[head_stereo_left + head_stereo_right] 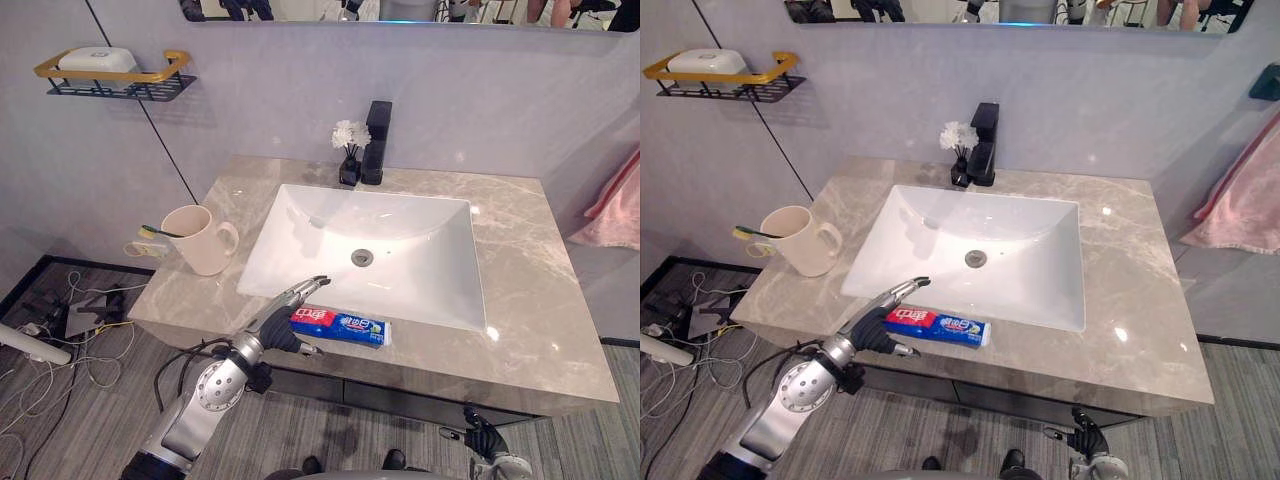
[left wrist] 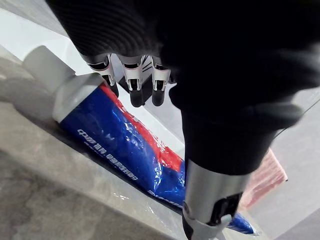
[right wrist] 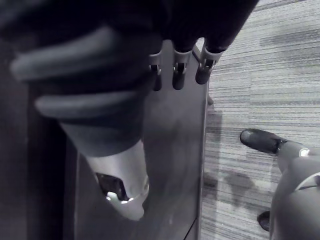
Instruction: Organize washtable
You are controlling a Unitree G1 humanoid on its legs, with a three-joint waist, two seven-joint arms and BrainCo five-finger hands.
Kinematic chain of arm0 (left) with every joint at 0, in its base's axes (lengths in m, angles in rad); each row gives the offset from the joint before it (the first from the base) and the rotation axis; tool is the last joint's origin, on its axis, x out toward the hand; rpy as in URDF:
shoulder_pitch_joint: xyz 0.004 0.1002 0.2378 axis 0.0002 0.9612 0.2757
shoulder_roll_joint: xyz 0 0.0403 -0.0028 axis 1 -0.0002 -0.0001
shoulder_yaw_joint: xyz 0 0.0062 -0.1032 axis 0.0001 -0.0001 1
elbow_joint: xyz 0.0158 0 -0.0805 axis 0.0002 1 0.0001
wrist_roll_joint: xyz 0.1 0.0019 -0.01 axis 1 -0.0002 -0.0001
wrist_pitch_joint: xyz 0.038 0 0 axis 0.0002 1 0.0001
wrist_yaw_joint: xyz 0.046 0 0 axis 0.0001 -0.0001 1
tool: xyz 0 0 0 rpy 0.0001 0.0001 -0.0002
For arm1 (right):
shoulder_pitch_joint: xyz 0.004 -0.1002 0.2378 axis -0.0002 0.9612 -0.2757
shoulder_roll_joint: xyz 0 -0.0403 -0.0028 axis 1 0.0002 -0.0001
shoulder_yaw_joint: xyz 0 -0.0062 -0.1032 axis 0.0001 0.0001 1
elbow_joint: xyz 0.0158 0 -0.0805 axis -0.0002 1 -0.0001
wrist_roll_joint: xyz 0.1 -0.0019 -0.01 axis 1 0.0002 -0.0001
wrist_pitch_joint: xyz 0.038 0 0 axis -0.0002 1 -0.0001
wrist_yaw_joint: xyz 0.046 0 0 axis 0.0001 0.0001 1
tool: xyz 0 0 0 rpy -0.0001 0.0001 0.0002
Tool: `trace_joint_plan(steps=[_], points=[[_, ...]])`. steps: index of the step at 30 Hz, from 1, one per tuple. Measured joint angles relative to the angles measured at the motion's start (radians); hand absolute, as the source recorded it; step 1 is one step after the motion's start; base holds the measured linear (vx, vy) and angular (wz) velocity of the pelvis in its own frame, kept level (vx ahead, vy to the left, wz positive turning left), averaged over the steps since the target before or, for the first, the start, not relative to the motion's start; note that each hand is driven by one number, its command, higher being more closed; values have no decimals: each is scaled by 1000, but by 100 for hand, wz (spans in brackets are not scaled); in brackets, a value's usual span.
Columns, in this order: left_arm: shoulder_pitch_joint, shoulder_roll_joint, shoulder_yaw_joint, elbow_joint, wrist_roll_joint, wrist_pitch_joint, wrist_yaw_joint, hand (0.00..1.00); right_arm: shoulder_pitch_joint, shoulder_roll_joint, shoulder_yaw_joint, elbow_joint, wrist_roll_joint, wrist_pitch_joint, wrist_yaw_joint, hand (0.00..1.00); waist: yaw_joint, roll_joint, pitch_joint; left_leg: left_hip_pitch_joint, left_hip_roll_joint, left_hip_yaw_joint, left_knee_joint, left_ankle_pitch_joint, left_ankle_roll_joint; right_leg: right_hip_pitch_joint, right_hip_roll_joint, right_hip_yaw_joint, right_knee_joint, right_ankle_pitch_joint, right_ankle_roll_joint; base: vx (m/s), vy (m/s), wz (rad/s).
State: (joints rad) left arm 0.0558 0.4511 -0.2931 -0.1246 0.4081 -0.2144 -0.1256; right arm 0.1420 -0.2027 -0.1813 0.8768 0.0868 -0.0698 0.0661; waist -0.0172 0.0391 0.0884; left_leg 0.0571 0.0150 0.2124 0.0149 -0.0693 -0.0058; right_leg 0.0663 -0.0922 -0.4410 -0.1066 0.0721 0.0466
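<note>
Blue-and-red tube lying along the counter's front edge, just before the sink, long axis left to right; left hand at its left end, fingers loosely spread, not yet gripping; right hand hanging slack below the front right corner, well apart.

A basin is set in the middle of the worktop. Behind it, at the wall, a tap is mounted, with a small vase of flowers just beside it on the left. A mug is placed left of the basin, with a toothbrush in it. A toothpaste tube is laid along the front strip before the basin, with the left hand at its left end. A shelf bearing a soap is fixed high on the wall, to the left.
</note>
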Motion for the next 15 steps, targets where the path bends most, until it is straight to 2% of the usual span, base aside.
trace_joint_plan(steps=[8,15], points=[[-4,0,10,38,36,9,7,0,-12,1,-3,-1,-2,0,1,0,-22,5,3,8,0,8,-7,0,0,1,1,6,0,-1,1,10,10,-3],[-18,0,26,58,48,8,25,0,-17,1,-3,-1,-10,1,1,0,-22,5,8,10,1,11,-8,0,0,1,2,9,0,-1,1,0,0,0]])
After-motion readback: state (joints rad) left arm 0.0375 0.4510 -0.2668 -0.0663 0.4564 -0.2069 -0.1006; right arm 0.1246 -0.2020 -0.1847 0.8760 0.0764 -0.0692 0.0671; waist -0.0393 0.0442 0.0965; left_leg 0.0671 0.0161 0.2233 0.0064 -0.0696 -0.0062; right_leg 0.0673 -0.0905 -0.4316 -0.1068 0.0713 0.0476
